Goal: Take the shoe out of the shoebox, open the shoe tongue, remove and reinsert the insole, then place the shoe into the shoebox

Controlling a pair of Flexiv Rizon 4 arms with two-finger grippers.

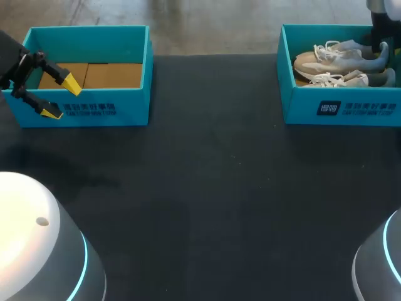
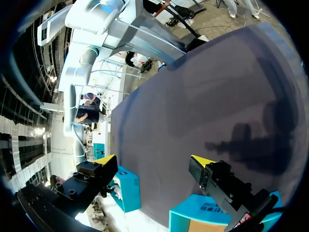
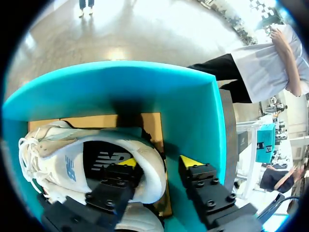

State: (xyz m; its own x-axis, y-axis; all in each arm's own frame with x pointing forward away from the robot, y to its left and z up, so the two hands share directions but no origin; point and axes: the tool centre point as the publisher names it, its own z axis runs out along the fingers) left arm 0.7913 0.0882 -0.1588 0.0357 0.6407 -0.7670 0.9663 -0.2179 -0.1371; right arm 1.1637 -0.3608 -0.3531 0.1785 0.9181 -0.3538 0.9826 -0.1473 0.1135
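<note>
The right teal shoebox [image 1: 341, 108] at the back right holds two pale grey-and-white shoes [image 1: 341, 59] lying side by side. My right gripper [image 3: 158, 162] is down inside this box [image 3: 145, 87]. It straddles the heel of one shoe [image 3: 63, 159], with one yellow tip inside the shoe's opening and the other outside, next to the box wall. A small gap shows between the outer finger and the heel, so it is open. My left gripper [image 1: 61, 99] hangs open and empty over the front left corner of the left shoebox [image 1: 94, 111].
The left box is empty, showing only its brown cardboard floor [image 1: 113, 75]. The second shoe [image 1: 341, 80] lies nearer the right box's front wall. Dark table [image 1: 213, 188] stretches between and in front of the boxes.
</note>
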